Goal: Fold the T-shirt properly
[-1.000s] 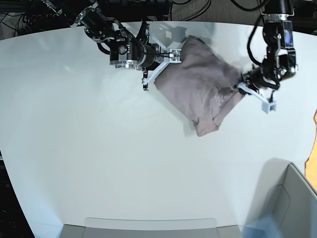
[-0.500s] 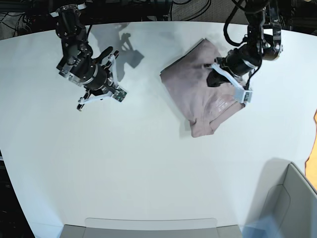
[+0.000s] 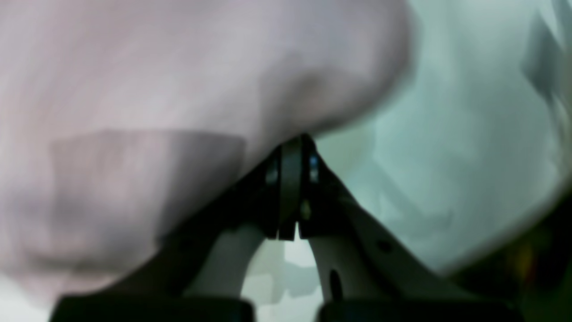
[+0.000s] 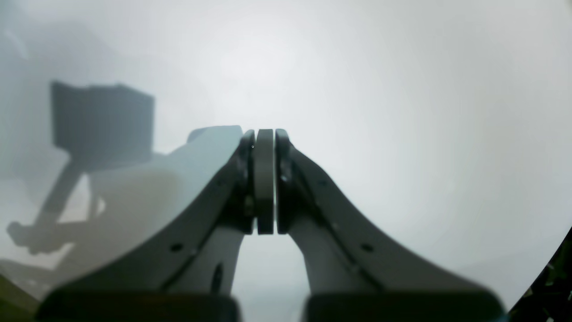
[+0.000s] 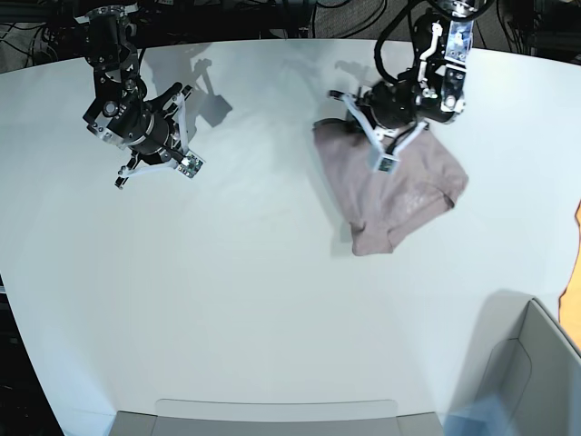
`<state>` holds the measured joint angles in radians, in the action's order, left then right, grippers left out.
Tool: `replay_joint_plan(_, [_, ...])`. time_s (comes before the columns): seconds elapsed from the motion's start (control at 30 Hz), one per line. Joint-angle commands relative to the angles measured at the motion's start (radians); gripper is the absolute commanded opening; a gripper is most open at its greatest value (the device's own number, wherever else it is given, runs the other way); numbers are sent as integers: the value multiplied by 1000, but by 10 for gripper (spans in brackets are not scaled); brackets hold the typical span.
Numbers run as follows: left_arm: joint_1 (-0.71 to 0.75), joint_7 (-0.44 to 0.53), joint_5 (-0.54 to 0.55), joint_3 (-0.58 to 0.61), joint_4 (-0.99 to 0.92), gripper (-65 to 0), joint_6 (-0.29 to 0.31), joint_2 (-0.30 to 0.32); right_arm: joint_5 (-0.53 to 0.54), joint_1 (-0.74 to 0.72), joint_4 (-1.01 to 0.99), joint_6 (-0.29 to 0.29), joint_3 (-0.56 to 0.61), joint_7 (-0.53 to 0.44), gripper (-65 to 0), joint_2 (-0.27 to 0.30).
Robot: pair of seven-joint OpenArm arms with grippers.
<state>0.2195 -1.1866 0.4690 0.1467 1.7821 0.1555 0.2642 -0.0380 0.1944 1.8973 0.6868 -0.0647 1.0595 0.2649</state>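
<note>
Since the earlier frame, the closed left hand (image 5: 385, 162) has swept over the folded T-shirt (image 5: 399, 195) far right, while the closed, empty right hand (image 5: 152, 168) waits far left above the surface (image 5: 272, 300).

Broad white table (image 5: 272, 300), dark cable clutter (image 5: 300, 14) behind

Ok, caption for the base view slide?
Folded T-shirt on the white table; left gripper over its top edge, right gripper away, both jaws shut.
</note>
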Motion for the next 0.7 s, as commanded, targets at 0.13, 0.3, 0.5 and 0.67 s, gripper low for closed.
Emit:
replay_joint_plan(0.13, [45, -19, -31, -174, 100, -650, -15, 16, -3, 9, 17, 11, -8, -8, -650, 17])
replay_joint_plan(0.3, [94, 18, -29, -180, 252, -650, -14, 22, 0, 10, 17, 11, -5, -8, -650, 10])
replay_joint_plan(0.5, [-45, 267, -34, -258, 163, -650, -20, -23, 2, 15, 17, 11, -1, -6, -650, 9])
replay_joint_plan(0.67, [-217, 282, -33, -264, -67, -650, -15, -30, 2, 37, 17, 11, -1, -5, -650, 9])
